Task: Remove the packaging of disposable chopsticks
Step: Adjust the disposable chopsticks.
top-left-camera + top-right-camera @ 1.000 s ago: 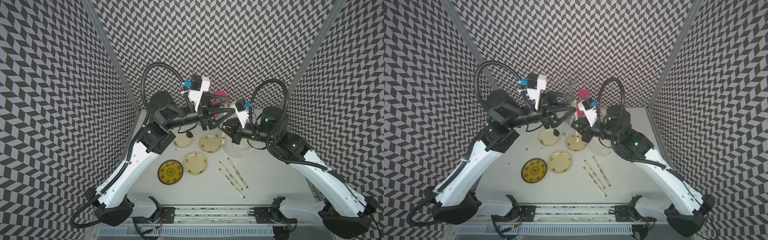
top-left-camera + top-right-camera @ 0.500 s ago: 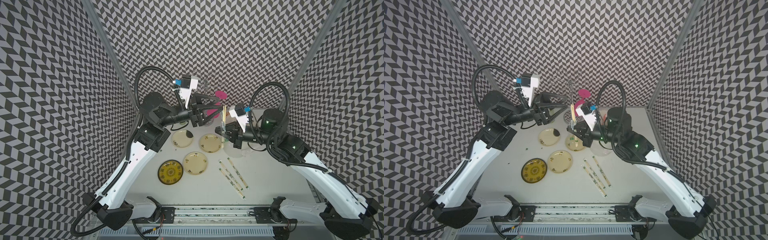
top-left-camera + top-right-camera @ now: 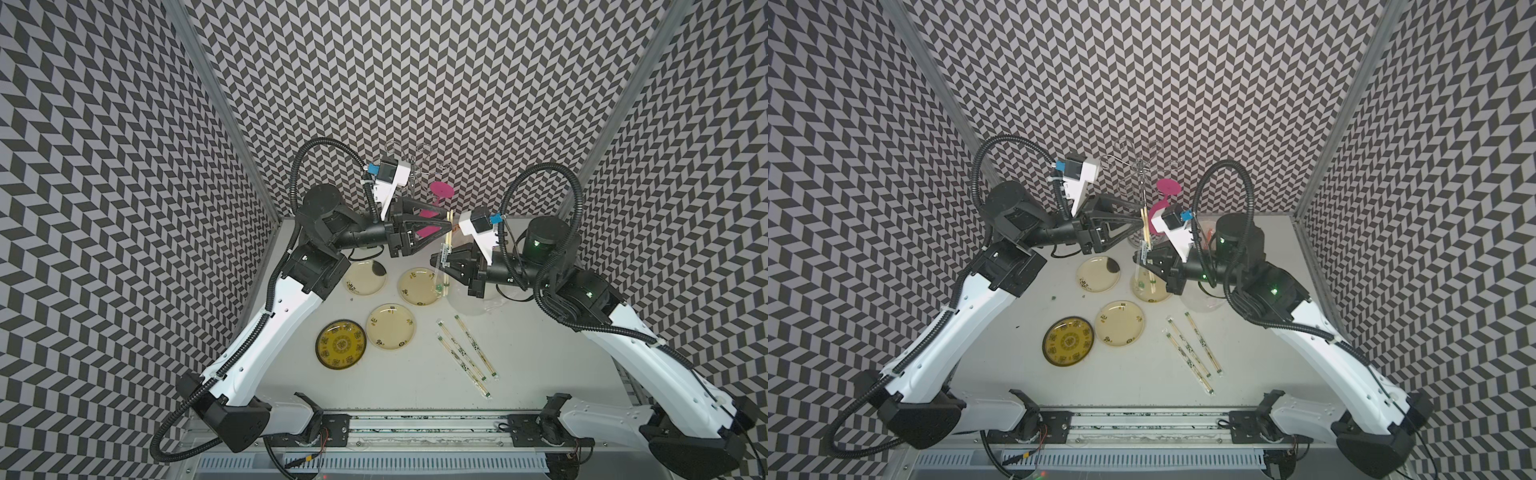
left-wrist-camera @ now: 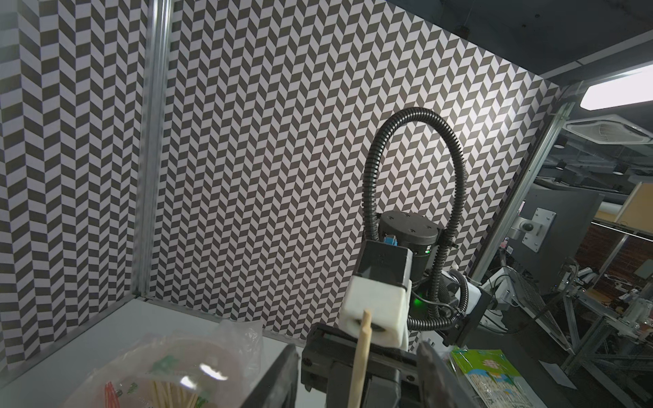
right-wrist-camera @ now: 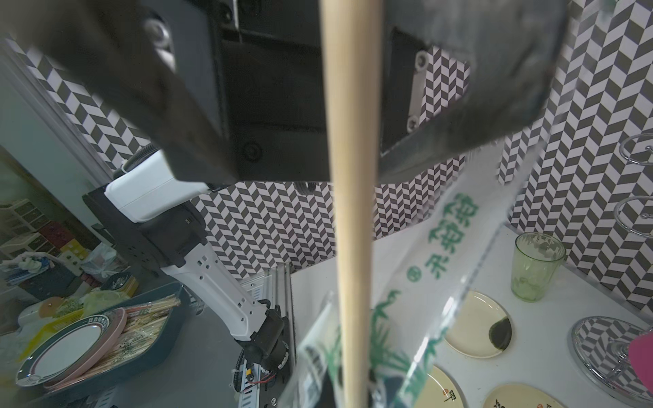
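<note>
**Unwrapping the first pair.** Your right hand (image 3: 441, 259) is clenched on the sleeve (image 5: 452, 247) and holds it upright above a plate (image 3: 417, 286), clear of the table (image 3: 540, 374). The chopsticks (image 3: 449, 241) stand in the sleeve. Their bare tops rise out of its upper end, while the lower part is still sheathed, with the green end hanging below the hand. Your left hand (image 3: 1138, 219) is released. In the left wrist view a stick (image 4: 360, 353) stands between its jaws with a gap on either side, so nothing is gripped yet.

**Progress, as judged: early.** One pair is partly drawn out and not yet free. Three wrapped pairs (image 3: 475, 347) lie side by side on the table near the right arm, untouched. No bare pair lies on the table. You have still to close on the bare tops, pull the sticks and sleeve apart, and then do the same for the other three.

**Change.** Half a second earlier your left hand stands off to the side, clear of the sticks; now it has come in around their tops. The right hand and sleeve have barely moved.
</note>
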{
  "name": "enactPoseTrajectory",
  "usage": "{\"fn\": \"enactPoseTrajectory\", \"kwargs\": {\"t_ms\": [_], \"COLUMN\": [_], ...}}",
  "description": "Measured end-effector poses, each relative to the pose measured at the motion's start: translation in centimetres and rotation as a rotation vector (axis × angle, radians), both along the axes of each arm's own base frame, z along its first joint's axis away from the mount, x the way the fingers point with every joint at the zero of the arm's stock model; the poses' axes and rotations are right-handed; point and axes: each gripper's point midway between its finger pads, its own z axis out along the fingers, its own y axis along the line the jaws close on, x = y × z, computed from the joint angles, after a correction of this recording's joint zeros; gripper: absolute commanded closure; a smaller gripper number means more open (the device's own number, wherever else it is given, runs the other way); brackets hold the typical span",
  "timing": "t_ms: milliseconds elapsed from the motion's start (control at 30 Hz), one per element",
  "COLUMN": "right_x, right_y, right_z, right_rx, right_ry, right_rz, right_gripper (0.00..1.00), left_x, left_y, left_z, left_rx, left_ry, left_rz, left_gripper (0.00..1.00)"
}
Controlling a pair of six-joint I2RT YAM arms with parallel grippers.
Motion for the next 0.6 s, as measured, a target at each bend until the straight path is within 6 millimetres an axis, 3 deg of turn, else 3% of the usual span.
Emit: {"fn": "enactPoseTrajectory", "kwargs": {"t_ms": [333,600], "right_x": [-0.2,0.0], "right_y": [0.1,0.4], "right_z": [0.3,0.4], "right_rx": [0.002,0.001], "right_ry": [0.002,0.005], "right_rz": [0.010,0.019], "right_gripper": [1.00,1.00], "left_x": [-0.1,0.2], "left_y": [-0.7,-1.1], "left_z": [-1.1,-2.0], "left_rx": [0.029,0.051], "left_ry": [0.018,0.030], "left_rz": [-0.056,-0.064], "left_gripper": [0.51,0.81]}}
